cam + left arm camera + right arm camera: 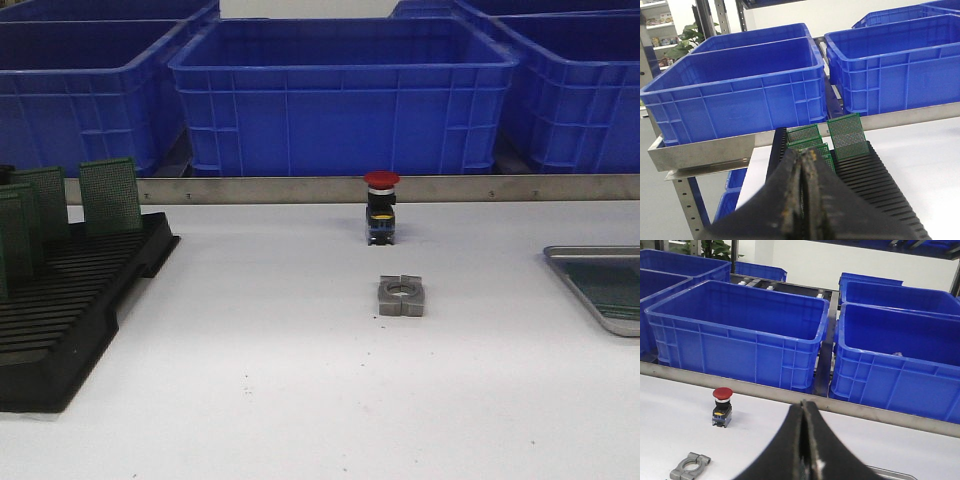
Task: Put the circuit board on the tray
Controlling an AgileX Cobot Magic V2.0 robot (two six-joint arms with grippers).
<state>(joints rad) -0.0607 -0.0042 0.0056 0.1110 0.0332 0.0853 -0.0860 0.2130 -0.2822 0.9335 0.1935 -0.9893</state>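
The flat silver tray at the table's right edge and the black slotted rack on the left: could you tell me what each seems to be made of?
The flat silver-grey tray looks like metal: a pale, dully reflective sheen with a thin raised rim. The black slotted rack looks like moulded plastic: matte black, with evenly ribbed slots holding green perforated circuit boards upright. Both are judgements from appearance only.

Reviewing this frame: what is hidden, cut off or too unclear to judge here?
- Tray: front view's right edge cuts it off; the right wrist view shows only a rim sliver behind the right gripper.
- Circuit boards in the black rack: count unclear; front view's left edge crops them, and the left gripper covers some in its wrist view.
- Both arms: absent from the front view.
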